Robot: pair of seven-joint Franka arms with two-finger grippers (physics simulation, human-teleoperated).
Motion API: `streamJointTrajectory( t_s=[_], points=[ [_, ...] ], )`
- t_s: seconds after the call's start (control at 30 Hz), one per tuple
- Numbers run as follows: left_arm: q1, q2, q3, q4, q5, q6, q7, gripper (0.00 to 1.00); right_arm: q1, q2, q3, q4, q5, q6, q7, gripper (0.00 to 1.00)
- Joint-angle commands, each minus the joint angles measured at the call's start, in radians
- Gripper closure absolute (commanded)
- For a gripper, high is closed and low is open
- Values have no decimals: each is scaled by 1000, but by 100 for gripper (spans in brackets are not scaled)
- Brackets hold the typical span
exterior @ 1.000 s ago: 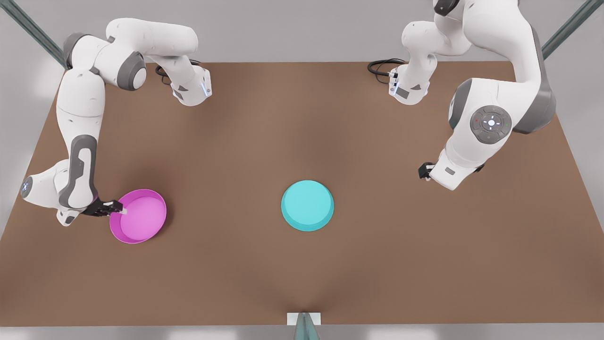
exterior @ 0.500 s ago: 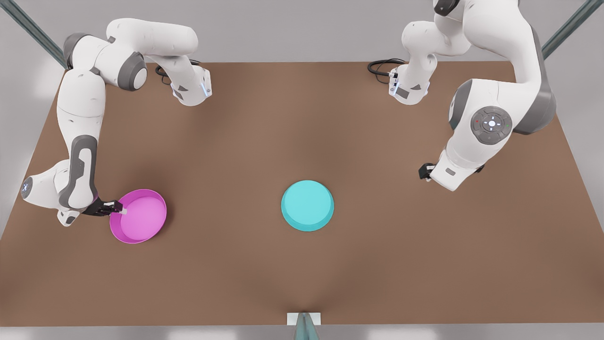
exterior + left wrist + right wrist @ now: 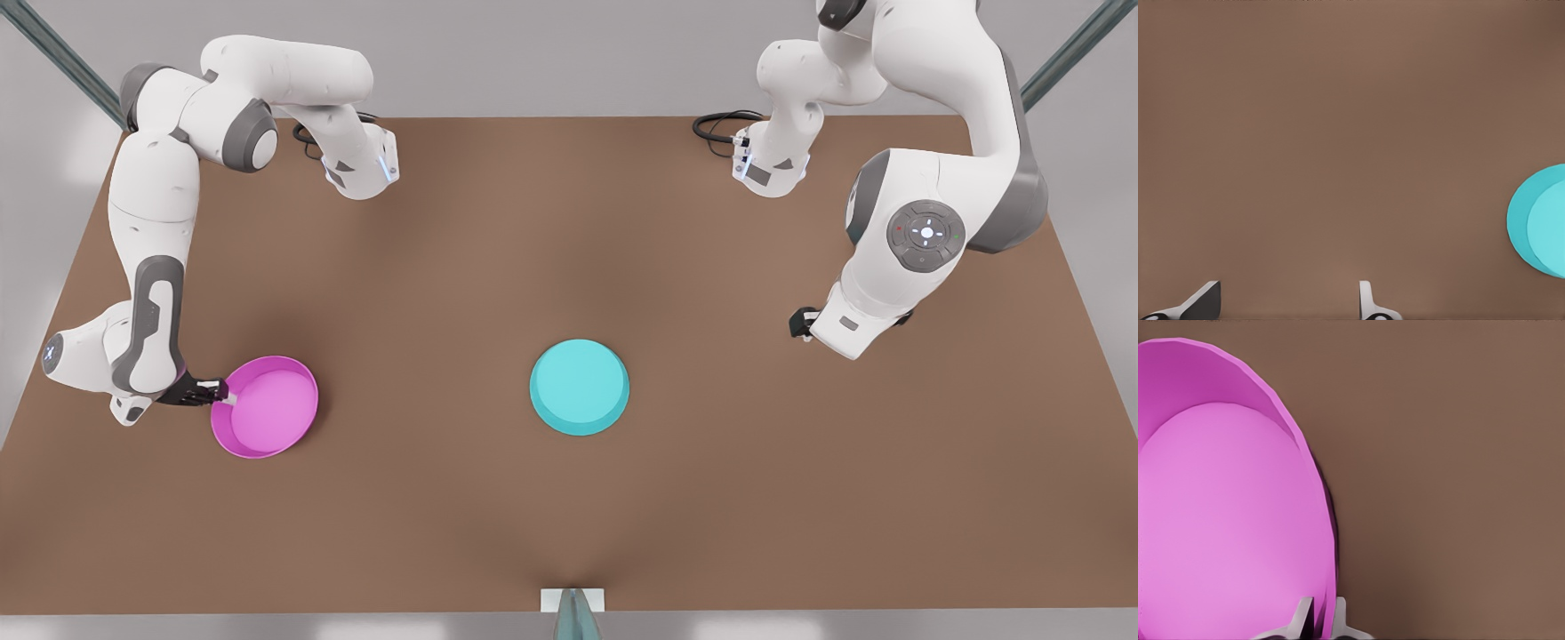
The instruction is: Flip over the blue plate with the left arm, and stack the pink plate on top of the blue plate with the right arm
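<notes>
Here, brown table [image 3: 569, 516], grey walls, pink plate [image 3: 265, 407], blue plate [image 3: 580, 387].

— Where is the pink plate [image 3: 265, 407]?
— On the table [image 3: 569, 498], its rim pinched between the right gripper [image 3: 226, 395] fingers.
— And the blue plate [image 3: 580, 387]?
— Upside down, well apart from that gripper, nearer the left gripper [image 3: 803, 322], untouched.

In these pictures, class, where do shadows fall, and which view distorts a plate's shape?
Front view: soft dark shadow on the table behind the pink plate; blue plate casts little. Right wrist view: the pink plate looks stretched into an oval, with a thin shadow along its rim.
</notes>
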Motion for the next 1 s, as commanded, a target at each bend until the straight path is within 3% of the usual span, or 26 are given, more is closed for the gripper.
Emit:
streamJointTrajectory(
  t_s=[0.0, 0.5, 0.63, 0.97],
  points=[
    [0, 0, 0, 0, 0, 0, 0, 0, 0, 0, 1, 0, -12, 7, 5, 79],
    [2, -9, 11, 2, 0, 0, 15, 0, 12, -59, 27, 0, -5, -119, 109, 79],
    [6, -6, 12, 2, -1, 3, 17, 0, 34, -141, 99, -39, -5, -159, 201, 79],
    [14, -2, 12, 2, -1, 11, 17, 0, 313, -234, 148, -57, 0, -137, 435, 79]
  ],
)
